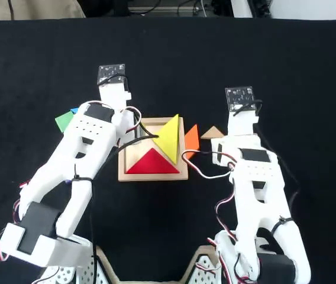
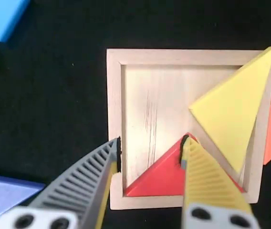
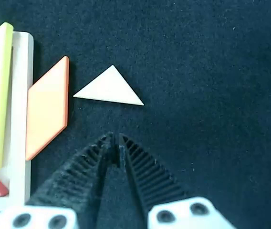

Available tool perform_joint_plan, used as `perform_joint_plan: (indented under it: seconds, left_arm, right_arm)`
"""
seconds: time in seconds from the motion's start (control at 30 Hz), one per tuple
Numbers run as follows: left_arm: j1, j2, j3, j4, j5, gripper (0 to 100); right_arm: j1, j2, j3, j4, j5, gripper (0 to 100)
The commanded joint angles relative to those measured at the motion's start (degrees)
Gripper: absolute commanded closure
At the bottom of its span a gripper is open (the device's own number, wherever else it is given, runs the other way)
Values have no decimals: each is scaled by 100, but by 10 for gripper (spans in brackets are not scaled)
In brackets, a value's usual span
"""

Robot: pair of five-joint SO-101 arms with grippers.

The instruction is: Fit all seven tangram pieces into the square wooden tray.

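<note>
Left gripper (image 2: 151,148): fingers spread wide, holding nothing; the grey finger's tip sits at the inner wall of the square wooden tray (image 2: 114,95), the yellow finger's tip over the red triangle (image 2: 161,176), contact not certain; both fingers ribbed plastic. Right gripper (image 3: 115,143): black ribbed fingers pressed together, nothing between them, over the black cloth (image 1: 274,59), apart from every piece. The tray is pale wood with visible grain and a raised rim, at the table's centre between the arms in the high view. The red triangle lies flat inside against the 6 o'clock wall; the large yellow triangle (image 2: 233,114) is tilted in the 3 o'clock half, one corner riding over the rim near 1 o'clock. The orange parallelogram (image 3: 47,112) is outside, against the rim at 3 o'clock; the small tan triangle (image 3: 109,88) is just beyond it, near 2 o'clock, apart. A green piece (image 1: 64,121) and a blue piece (image 1: 73,110) lie at 10 o'clock of the tray, partly under the left arm; a violet triangle (image 2: 2,193) shows on the cloth in the left wrist view. All pieces are matte, flat and sharp-edged.
</note>
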Motion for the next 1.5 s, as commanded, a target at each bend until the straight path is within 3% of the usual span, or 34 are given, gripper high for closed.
perform_joint_plan:
  seconds: [0.0,0.1,0.23,0.4,0.6,0.93,1.2,1.47]
  left_arm:
    - [-40,-18,-382,-79,35,779]
    - [31,-18,-338,-185,35,779]
    - [48,-9,119,-993,44,779]
    - [-4,-18,382,-1363,35,779]
    - [-13,-9,532,-1556,35,779]
    - [-57,-9,1297,-2629,35,779]
    - [-75,-9,1393,-2708,35,779]
    - [-84,88,1358,-2699,53,780]
  right_arm:
    - [9,-84,-233,-88,-44,987]
    - [-220,-75,-347,193,185,987]
    - [-519,-13,-716,862,299,987]
    - [-563,444,-1086,774,352,987]
    - [-1108,1754,-3143,1952,343,987]
    - [-1160,4075,-5763,2189,360,987]
    - [-1275,5684,-7697,2716,369,987]
    - [-1327,6431,-8497,3051,686,988]
